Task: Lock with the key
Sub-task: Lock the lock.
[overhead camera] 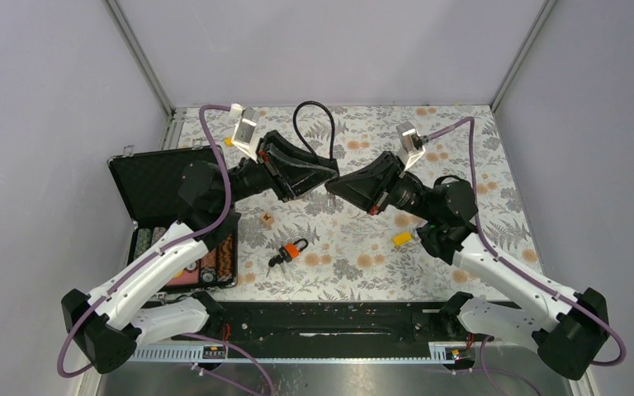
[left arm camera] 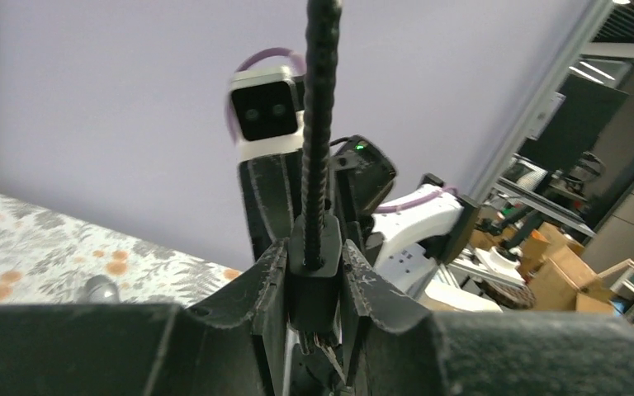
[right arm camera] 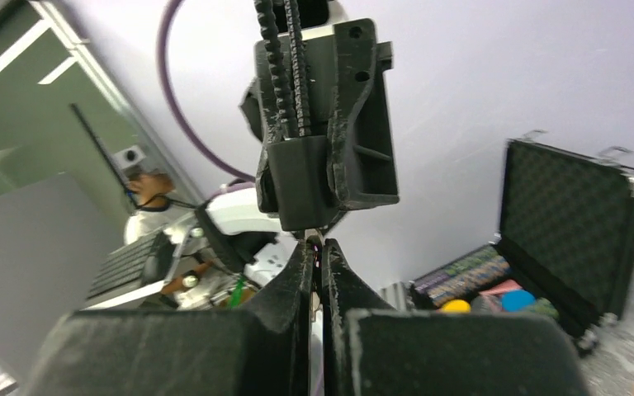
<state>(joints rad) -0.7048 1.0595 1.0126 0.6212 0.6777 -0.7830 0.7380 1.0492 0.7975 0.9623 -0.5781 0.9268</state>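
My left gripper [overhead camera: 327, 176] [left arm camera: 315, 257] is shut on a black block [left arm camera: 314, 285] with a ribbed black cable [left arm camera: 320, 99] that loops up over the table [overhead camera: 314, 124]. My right gripper [overhead camera: 338, 186] [right arm camera: 317, 250] meets it tip to tip above the table's middle. It is shut on a thin silver key blade [right arm camera: 314, 241] whose tip reaches the underside of the black block [right arm camera: 301, 186]. A small square wooden block [overhead camera: 267, 219] lies on the floral table, below the left gripper and apart from both grippers. The lock's shackle is the ribbed black cable.
An orange-and-black padlock [overhead camera: 289, 250] lies in front of the wooden block. A yellow piece [overhead camera: 402, 238] lies under the right arm. An open black case [overhead camera: 153, 186] with coloured chips stands at the left edge. Grey walls close in the table.
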